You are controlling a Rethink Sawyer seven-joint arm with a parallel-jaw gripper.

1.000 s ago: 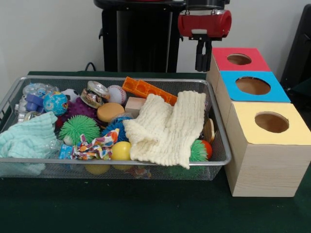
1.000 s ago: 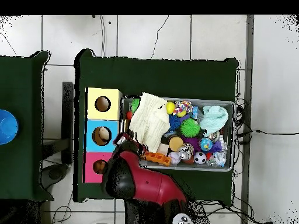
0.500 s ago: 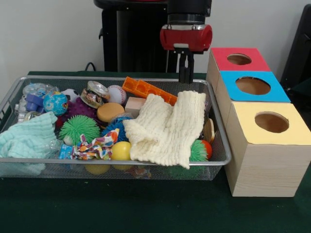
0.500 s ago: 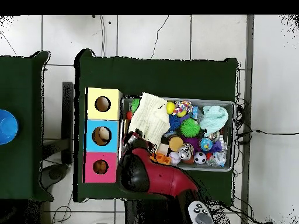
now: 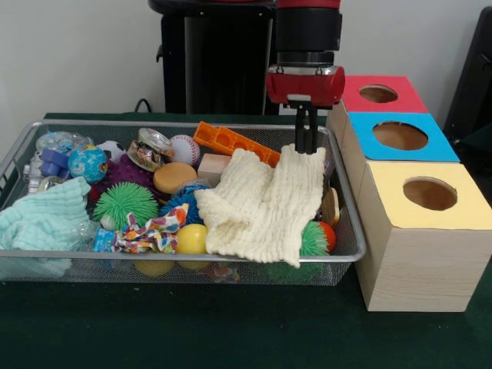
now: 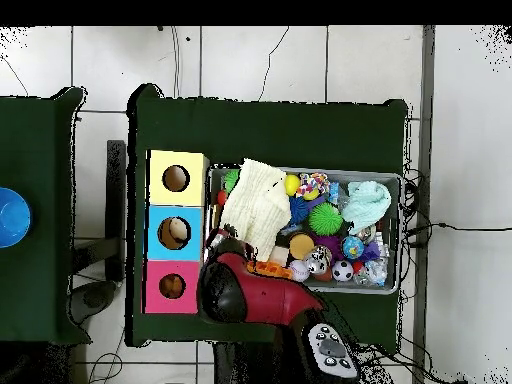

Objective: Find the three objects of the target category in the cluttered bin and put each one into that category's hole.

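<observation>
My gripper [image 5: 306, 150] hangs over the far right corner of the wire bin [image 5: 184, 254], its fingertips at the far edge of a cream knitted cloth [image 5: 265, 204]. The fingers stand close together with nothing between them. That cloth drapes over the bin's right half and hides what lies beneath. Left of it lie an orange block [image 5: 231, 142], a baseball [image 5: 184, 149], a green spiky ball [image 5: 125, 203], a yellow ball [image 5: 191, 238] and a blue globe ball [image 5: 88, 163]. From overhead the red arm [image 6: 245, 295] covers the gripper; the cloth [image 6: 255, 205] shows beyond it.
Three wooden boxes with round holes stand right of the bin: red top [image 5: 354, 100], blue top [image 5: 442, 147], yellow top [image 5: 384, 207]. A mint cloth [image 5: 42, 215] fills the bin's left end. Overhead, a blue bowl [image 6: 8, 216] sits on a separate table.
The gripper came lower over the bin, down to the cream cloth's far edge. Nothing in the bin has shifted.
</observation>
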